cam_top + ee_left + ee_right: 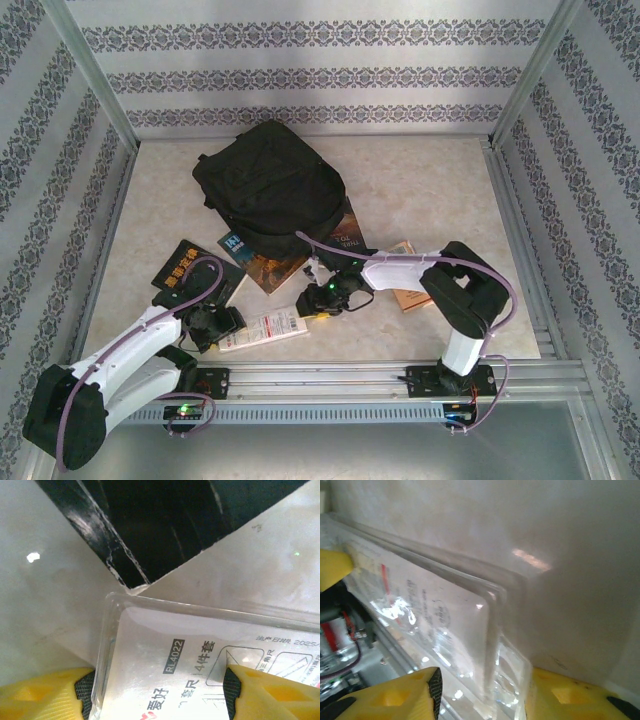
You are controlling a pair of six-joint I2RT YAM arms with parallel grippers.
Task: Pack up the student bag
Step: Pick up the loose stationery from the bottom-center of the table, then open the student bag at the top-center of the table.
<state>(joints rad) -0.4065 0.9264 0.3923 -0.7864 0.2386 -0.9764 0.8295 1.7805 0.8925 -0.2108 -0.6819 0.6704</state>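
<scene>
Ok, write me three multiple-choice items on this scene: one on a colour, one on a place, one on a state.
1. The student bag is:
A) red
B) white
C) black

2. The clear packet lies:
A) inside the student bag
B) on the table, between the left gripper and the right gripper
C) on top of the student bag

3. The left gripper's jaws stand:
A) apart, over the clear packet's end
B) shut on the student bag
C) pressed together, empty

Answers:
1. C, its fabric is dark all over.
2. B, the top view shows it flat on the table with a gripper at each end.
3. A, the yellow fingers show a wide gap in the left wrist view.
</scene>
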